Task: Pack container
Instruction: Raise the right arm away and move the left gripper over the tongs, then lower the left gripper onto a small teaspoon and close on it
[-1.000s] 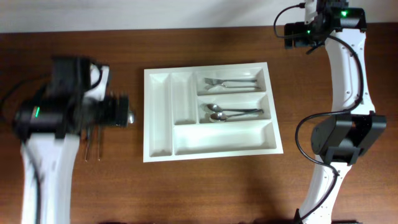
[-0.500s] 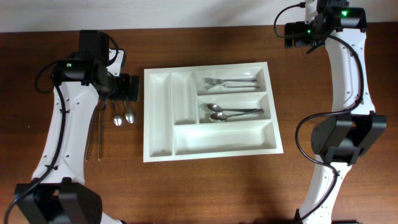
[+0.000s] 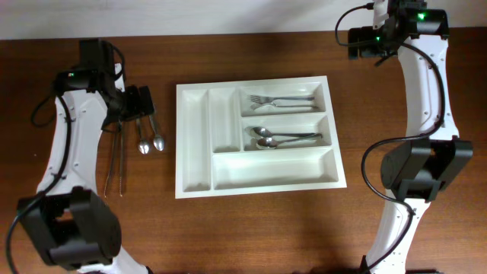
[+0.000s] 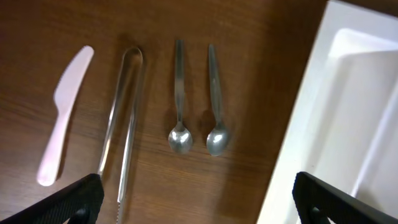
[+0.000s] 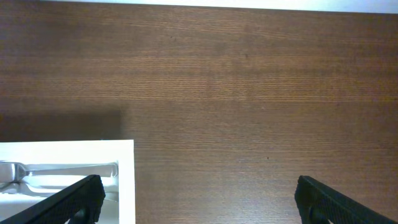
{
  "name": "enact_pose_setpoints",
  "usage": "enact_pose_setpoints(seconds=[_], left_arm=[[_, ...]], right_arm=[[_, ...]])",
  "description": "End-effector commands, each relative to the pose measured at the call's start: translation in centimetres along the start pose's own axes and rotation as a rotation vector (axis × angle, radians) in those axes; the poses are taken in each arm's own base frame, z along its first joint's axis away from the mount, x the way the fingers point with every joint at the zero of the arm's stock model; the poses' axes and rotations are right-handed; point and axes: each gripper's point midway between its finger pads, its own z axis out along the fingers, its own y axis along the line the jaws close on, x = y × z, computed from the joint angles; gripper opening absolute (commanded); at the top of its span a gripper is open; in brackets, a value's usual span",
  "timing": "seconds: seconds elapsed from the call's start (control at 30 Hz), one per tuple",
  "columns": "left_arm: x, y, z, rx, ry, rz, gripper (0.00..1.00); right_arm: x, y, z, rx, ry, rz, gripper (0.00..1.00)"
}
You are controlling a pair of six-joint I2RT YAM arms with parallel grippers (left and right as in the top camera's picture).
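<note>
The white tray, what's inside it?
Forks lie at the tray's top right, spoons just below them. The bottom long slot and both narrow slots look empty. Nothing covers the tray from above; only its floor under the cutlery is hidden.

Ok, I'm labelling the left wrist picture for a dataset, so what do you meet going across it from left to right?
In order: pink knife → metal tongs → first spoon → second spoon → container.

A robotics lab bench: 2 cabled arms at a wooden table, white wall behind.
</note>
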Motion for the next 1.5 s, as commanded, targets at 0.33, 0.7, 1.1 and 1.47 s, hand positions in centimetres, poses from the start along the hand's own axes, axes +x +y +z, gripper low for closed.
enact_pose_setpoints(seconds=[0.33, 0.7, 1.1, 1.47], left_arm=[[1.2, 1.0, 7.1, -0.070, 0.153, 0.005, 0.73], [0.7, 1.0, 8.2, -0.070, 0.143, 0.049, 0.64], [0.0, 1.3, 9.6, -0.090, 0.122, 0.046, 0.44], [2.0, 1.6, 12.8, -0.106, 0.221, 0.050, 0.35]], right_arm=[[-1.0, 0.1, -1.5, 0.009, -0.039, 0.001, 0.99], [-1.0, 0.1, -1.5, 0.009, -0.039, 0.001, 0.99], [-1.0, 0.1, -1.5, 0.009, -0.039, 0.001, 0.99], [-1.0, 0.1, -1.5, 0.009, -0.039, 0.000, 0.99]])
